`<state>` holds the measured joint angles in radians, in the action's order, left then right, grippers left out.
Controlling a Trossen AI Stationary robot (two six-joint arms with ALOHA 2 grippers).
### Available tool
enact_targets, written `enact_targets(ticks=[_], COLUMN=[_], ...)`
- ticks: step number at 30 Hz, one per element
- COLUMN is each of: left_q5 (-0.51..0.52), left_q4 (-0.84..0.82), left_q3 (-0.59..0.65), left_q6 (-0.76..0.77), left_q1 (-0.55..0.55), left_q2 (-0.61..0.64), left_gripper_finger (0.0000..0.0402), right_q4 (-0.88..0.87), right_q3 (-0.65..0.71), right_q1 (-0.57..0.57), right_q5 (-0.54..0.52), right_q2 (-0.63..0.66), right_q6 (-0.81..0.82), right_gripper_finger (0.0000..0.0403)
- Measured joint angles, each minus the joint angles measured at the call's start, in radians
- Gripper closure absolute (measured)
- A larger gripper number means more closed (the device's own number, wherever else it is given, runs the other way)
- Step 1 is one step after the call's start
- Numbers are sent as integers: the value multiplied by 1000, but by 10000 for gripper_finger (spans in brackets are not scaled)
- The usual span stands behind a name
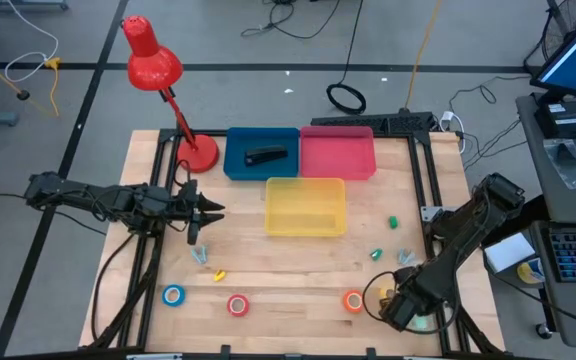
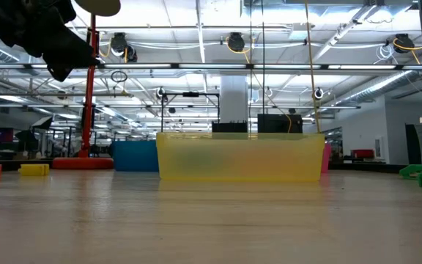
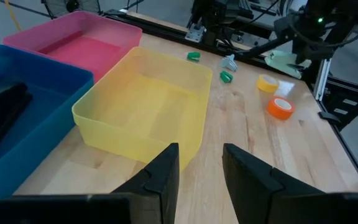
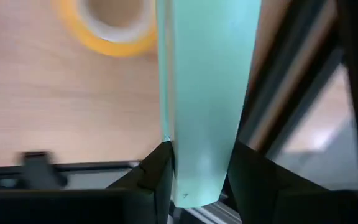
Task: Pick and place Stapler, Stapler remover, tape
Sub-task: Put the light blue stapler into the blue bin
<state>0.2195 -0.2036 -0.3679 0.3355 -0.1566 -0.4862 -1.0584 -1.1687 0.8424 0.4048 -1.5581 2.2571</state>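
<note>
Four tape rolls on the table, yeah? Where was each one, and which arm was closer? (benchrat)

Yep, all four lay along the near side of the table [image 1: 298,275]: the blue roll [image 1: 173,295], the red roll [image 1: 237,305], the orange roll [image 1: 353,300] and the yellow roll [image 3: 267,83], in that order from my left to my right. The yellow one sat just beside my right claw [image 4: 201,163], so that arm was clearly the nearer one for it and for the orange. But the claw was busy: it was clamped on a pale green piece [image 4: 207,74] whose long axis ran straight out ahead between the fingers. I couldn't tell what that piece was. (me)

So it had to drop that first? And the left? (benchrat)

I reckoned so. The yellow bin [image 1: 306,205], pink bin [image 1: 337,153] and blue bin [image 1: 261,172] all lay from that claw toward the far middle of the table, well apart from it. A black stapler [image 1: 265,155] was already lying in the blue one. My left claw [image 3: 201,152] hung just beside the yellow bin's left wall with only a narrow gap between its fingers, and it held nothing. The blue and red rolls lay nearer to it, on the near side. (me)
</note>
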Motion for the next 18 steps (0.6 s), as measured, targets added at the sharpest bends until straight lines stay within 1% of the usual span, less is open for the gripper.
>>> enact_targets(ticks=[3, 6, 9, 13, 18], left_q5=[0, -14, -57, -103, -116], left_q4=[18, 63, 104, 141, 156], left_q3=[0, 0, 0, 0, 0], left_q6=[0, -3, -29, -46, -62], left_q1=[0, 0, 0, 0, 0], left_q2=[0, 0, 0, 0, -1], left_gripper_finger=[279, 279, 279, 279, 279], right_q4=[0, -1, -1, -4, 25], right_q3=[-21, -28, -29, -29, -29], right_q1=[-26, -67, -120, -203, -314], right_q5=[-88, -143, -173, -181, -262], right_q2=[0, 0, 0, 0, 0], right_q6=[-30, -79, -156, -280, -445], right_gripper_finger=[282, 282, 282, 282, 282])
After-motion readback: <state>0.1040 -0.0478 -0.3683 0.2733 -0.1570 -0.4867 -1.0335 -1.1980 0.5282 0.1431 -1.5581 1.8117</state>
